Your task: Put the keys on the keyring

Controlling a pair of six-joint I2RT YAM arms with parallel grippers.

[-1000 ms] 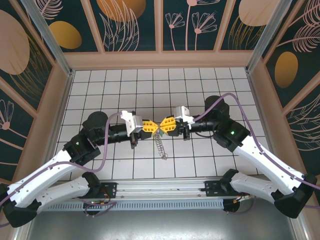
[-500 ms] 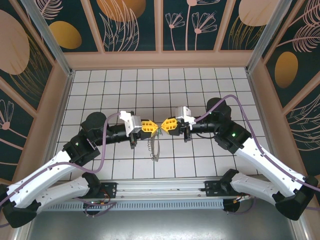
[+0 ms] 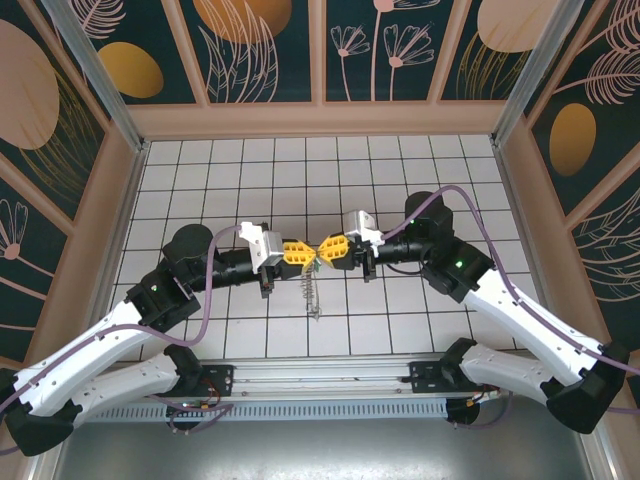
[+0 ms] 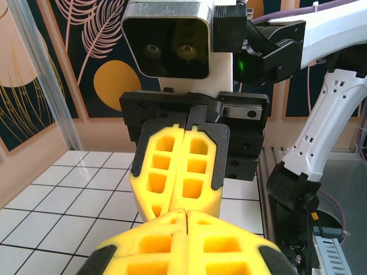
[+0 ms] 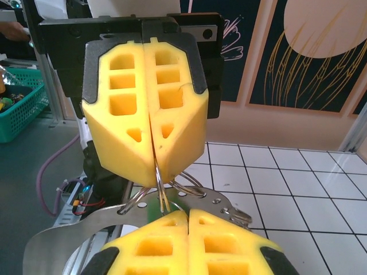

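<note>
The left gripper (image 3: 310,256) and the right gripper (image 3: 323,254) meet tip to tip above the white tiled desk (image 3: 450,160), their yellow fingers pointing straight at each other.

Both pairs of jaws are pressed together. From the right wrist, the left gripper (image 5: 153,171) faces the camera with its two yellow pads flush along the centre seam. A thin wire of the keyring (image 5: 161,192) comes out of that seam at the tips. The wire runs straight down and ends just left of the closed seam of the right gripper (image 5: 188,213), so it cannot be seen that both pairs of jaws are pinching the same wire. More loops of the ring curl just beside and behind the wire, between the two sets of fingertips.

A flat silver metal piece (image 5: 103,226) with small holes lies just beneath the left jaws and across the front of the right jaws, touching the loops. Whether it is a key cannot be told.

From the left wrist, the left gripper (image 4: 187,213) sits against the tips of the right gripper (image 4: 175,206), both shut, and the wire is hidden there.

Seen from above, the keyring (image 3: 312,290) hangs as a bumpy chain-like strand from where the jaws meet, trailing toward the arm bases.
</note>
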